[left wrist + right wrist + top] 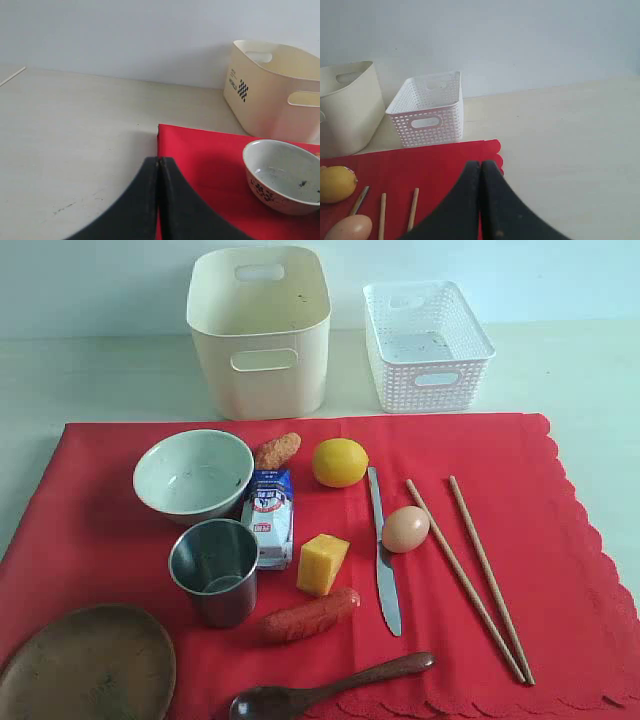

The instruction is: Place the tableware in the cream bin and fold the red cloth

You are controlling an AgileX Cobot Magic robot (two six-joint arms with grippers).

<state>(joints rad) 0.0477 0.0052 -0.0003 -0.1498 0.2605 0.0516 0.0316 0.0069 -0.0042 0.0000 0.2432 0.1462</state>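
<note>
Item one, bowl point(193, 473): on the cloth point(560, 570) near the empty bin point(260, 395), both jaws closed on nothing, so I would open the left pair, pinch its rim, and lift clear of the cup point(214, 570).

A white lattice basket point(430, 390) stands at the back of the pale bench point(90, 380). Nearer, a lemon point(340, 462) lies right of one sausage point(277, 451). A milk carton point(270, 518) sits just beside a cheese block point(323, 564), with a second sausage point(310, 616) in front and an egg point(405, 529) to the right.
</note>
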